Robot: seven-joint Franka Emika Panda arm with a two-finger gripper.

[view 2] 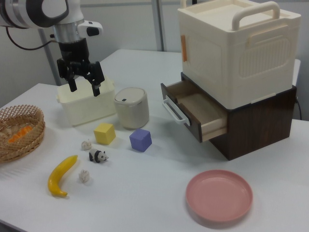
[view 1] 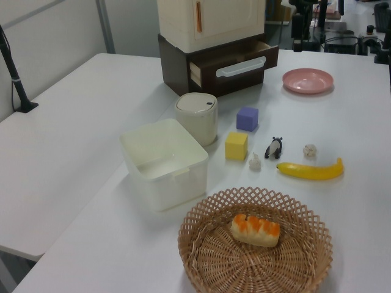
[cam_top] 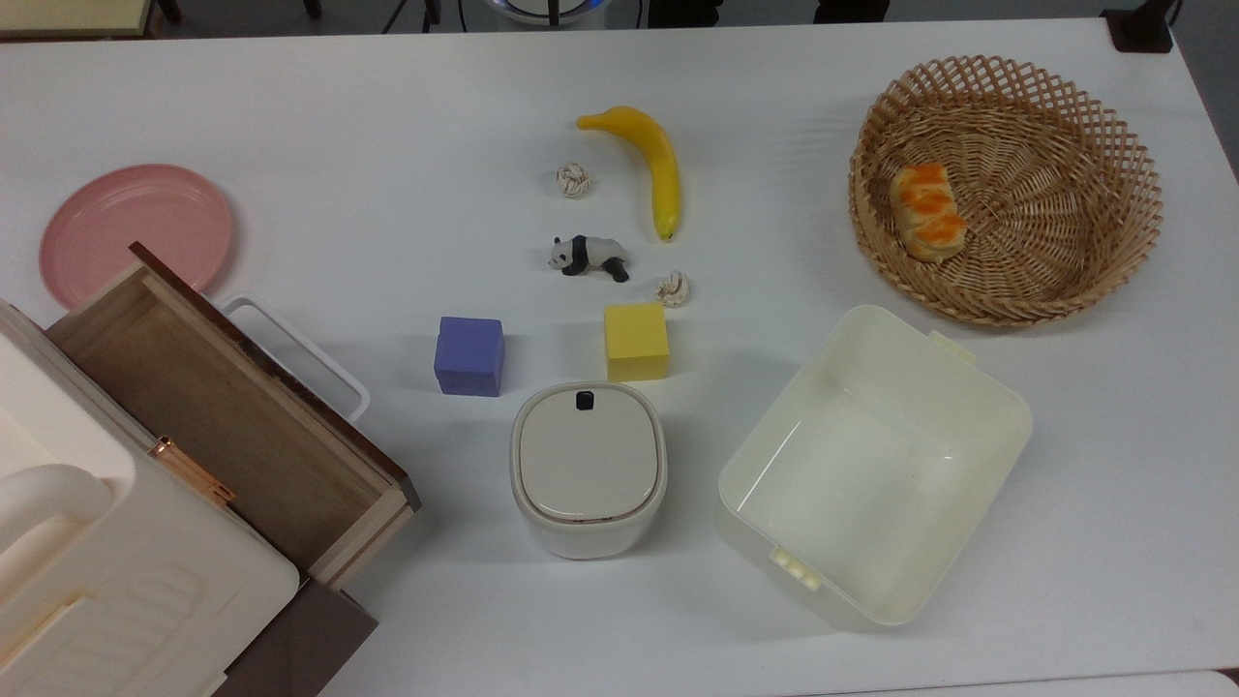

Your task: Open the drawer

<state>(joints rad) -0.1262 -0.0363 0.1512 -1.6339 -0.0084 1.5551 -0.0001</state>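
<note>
The drawer [cam_top: 223,426] stands pulled out of the dark brown base under the cream cabinet [cam_top: 116,581], at the top view's lower left. Its light wood sides and brown bottom are bare, and nothing lies inside. A white loop handle [cam_top: 300,353] sticks out from the dark front. The right view has the drawer [view 2: 198,108] open toward the table's middle. My gripper [view 2: 84,90] hangs open and holds nothing. It is high above the table at the right view's upper left, far from the drawer, with the cream bin behind it.
On the white table [cam_top: 387,145] lie a pink plate [cam_top: 135,227], purple cube [cam_top: 469,355], yellow cube [cam_top: 636,341], white lidded container [cam_top: 588,481], cream bin [cam_top: 871,465], banana [cam_top: 649,165], panda figure [cam_top: 589,257], two small knots, and a wicker basket [cam_top: 1007,281] holding bread.
</note>
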